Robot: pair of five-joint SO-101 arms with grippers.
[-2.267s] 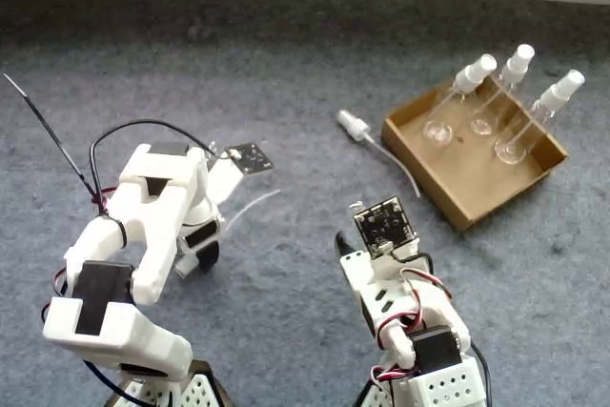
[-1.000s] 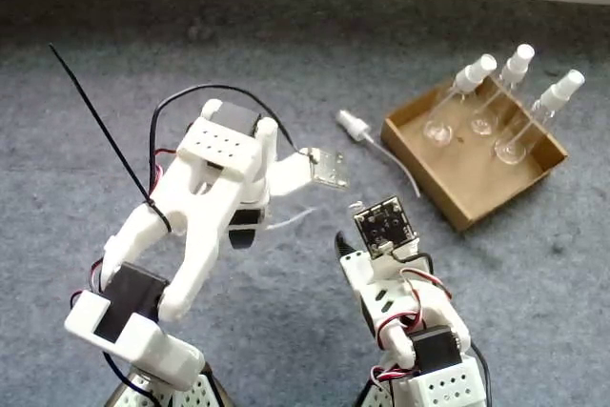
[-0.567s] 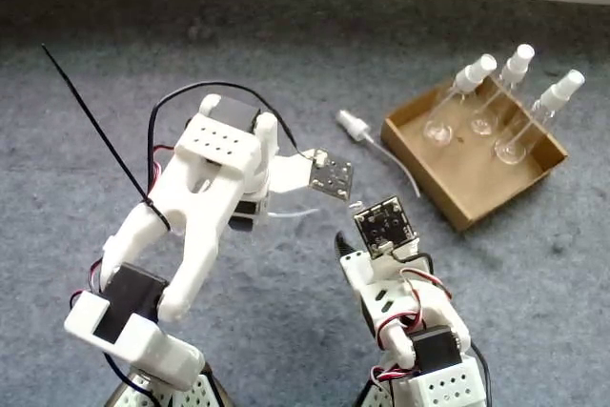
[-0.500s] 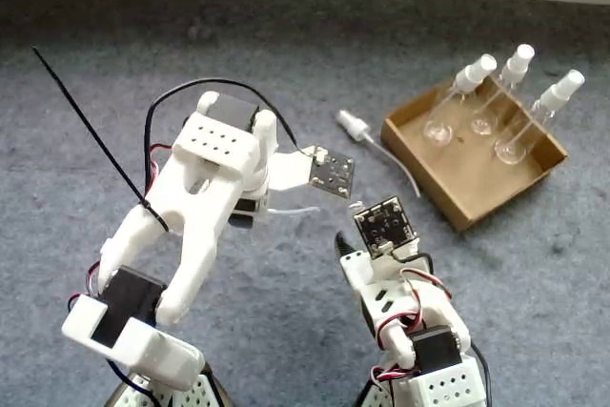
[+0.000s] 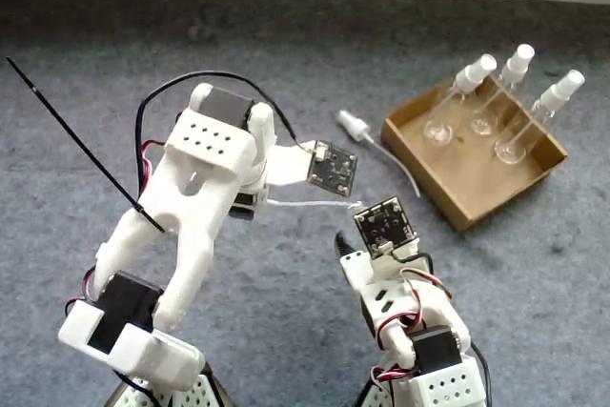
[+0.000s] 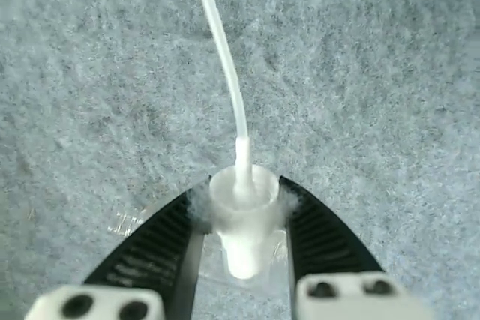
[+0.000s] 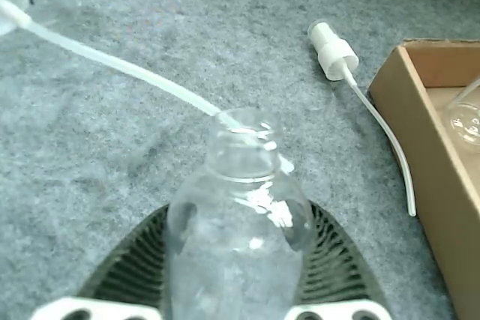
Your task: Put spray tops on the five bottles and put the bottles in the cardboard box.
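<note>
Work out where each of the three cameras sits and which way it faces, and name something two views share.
High view: fixed above the table, looking down; the left arm and right arm show, beside the cardboard box.
Left wrist view: on the left wrist, looking along the left gripper at the held spray top.
Right wrist view: on the right wrist, looking along the right gripper at the clear bottle.
Shared: the loose spray top shows in the high and right wrist views.
</note>
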